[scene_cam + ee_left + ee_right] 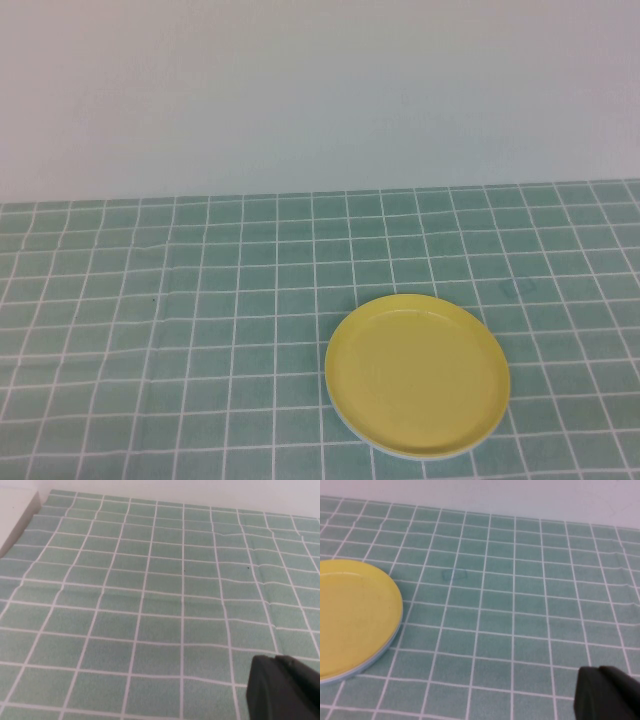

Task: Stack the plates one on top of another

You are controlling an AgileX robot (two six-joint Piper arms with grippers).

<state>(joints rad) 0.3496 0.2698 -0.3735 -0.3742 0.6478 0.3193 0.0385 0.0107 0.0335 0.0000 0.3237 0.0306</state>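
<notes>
Yellow plate (417, 375) tops stack, pale blue rim (380, 656) beneath, on bench (200, 300). Left claw (285, 690) closed, empty, above bench. Right claw (607, 695) closed, empty, near stack.

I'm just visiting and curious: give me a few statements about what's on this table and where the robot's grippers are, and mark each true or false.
1. A yellow plate is on top of the pile. True.
2. The plates are spread apart across the tablecloth. False: only one pile shows, with a light blue rim peeking out under the yellow plate.
3. The pile sits toward the robot's right side of the green checked tablecloth. True.
4. The right gripper is clamped on the yellow plate. False: it is shut, empty and apart from the pile.
5. The left gripper is shut over bare cloth. True.
6. A cup stands beside the pile. False: no cup is visible.
</notes>
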